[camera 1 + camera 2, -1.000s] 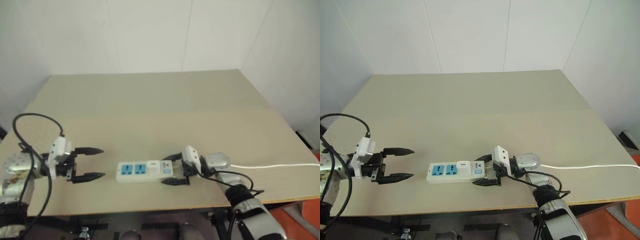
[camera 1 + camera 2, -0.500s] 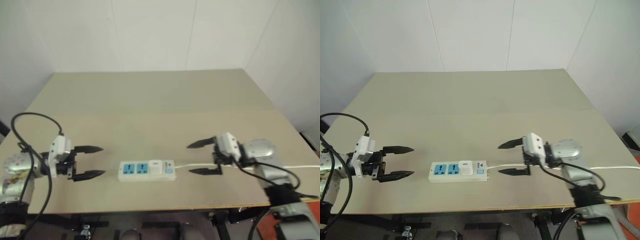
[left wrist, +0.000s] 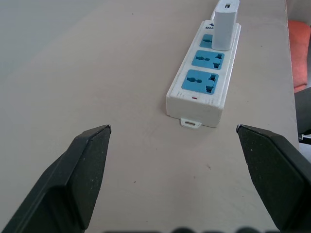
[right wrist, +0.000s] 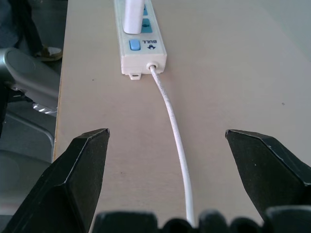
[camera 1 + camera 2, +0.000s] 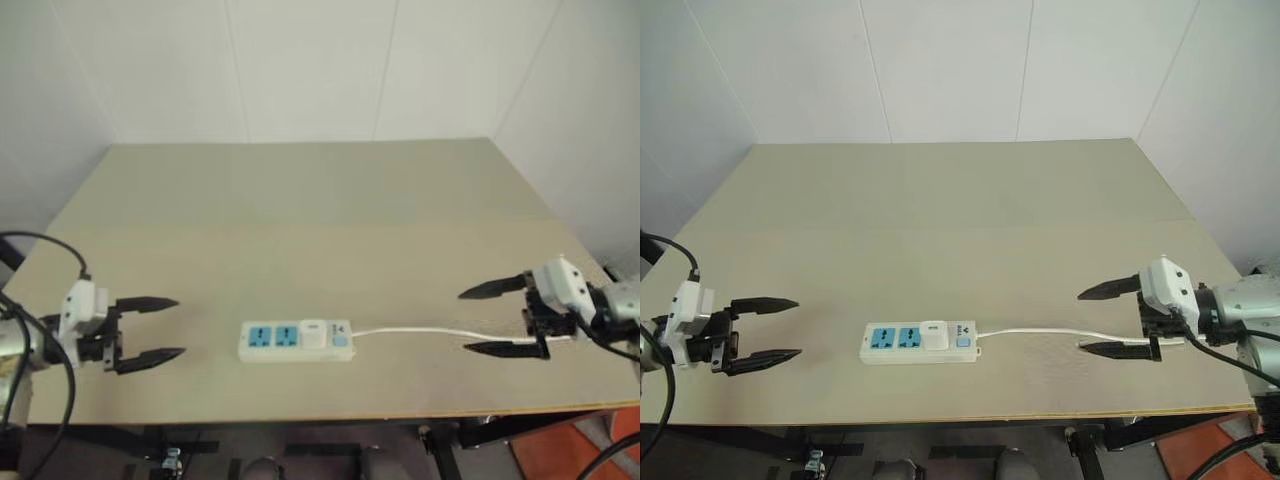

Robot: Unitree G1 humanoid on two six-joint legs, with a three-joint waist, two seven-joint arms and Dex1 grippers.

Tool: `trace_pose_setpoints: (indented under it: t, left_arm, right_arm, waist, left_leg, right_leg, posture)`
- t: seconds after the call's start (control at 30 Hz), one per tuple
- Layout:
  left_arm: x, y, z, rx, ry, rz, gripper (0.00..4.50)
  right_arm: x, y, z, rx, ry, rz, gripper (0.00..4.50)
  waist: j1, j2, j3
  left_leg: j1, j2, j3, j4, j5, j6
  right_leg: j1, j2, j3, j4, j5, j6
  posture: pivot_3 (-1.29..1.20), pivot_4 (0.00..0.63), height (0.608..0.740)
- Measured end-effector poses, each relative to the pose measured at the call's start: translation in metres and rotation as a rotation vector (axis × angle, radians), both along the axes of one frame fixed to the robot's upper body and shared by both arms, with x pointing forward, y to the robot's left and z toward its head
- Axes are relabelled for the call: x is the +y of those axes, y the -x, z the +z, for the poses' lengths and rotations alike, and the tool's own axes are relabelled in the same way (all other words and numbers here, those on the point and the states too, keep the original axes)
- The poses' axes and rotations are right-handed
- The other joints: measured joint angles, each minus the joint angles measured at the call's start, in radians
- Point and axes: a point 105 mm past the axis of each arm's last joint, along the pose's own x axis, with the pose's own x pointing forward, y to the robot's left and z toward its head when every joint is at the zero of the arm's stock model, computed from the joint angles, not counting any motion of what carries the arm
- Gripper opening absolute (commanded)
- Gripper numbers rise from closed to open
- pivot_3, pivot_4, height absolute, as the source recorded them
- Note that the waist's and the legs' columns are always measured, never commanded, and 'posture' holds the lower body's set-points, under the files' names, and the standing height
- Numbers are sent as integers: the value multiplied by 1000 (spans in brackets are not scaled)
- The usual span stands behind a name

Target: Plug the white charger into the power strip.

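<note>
Both sets of jaws stand wide open and empty: the left gripper (image 5: 148,328) and the right gripper (image 5: 494,319) hover well apart from the power strip (image 5: 296,341) between them. The white charger (image 5: 314,334) sits upright in the strip's socket nearest the switch, on the bench (image 5: 300,215), and the strip's cord (image 5: 420,331) runs toward the right gripper.

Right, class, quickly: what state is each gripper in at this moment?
Left gripper: jaws open, holding nothing.
Right gripper: jaws open, holding nothing, over the power strip's cord.

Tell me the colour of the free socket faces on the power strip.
Blue, on the white power strip; the left wrist view shows the socket faces best.
</note>
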Motion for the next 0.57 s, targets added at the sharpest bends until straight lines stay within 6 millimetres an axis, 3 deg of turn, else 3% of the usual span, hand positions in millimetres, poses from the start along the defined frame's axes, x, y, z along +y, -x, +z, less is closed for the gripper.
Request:
trace_pose_setpoints:
  t: [0.57]
  left_arm:
    - [-1,-7,8,-31,5,1,4500]
  right_arm:
    - [1,12,-6,-24,10,-27,4467]
  waist:
    - [1,0,0]
  left_leg:
    - [0,0,0,0,0,0]
  right_leg:
    - [0,0,0,0,0,0]
  posture:
    - [0,150,740]
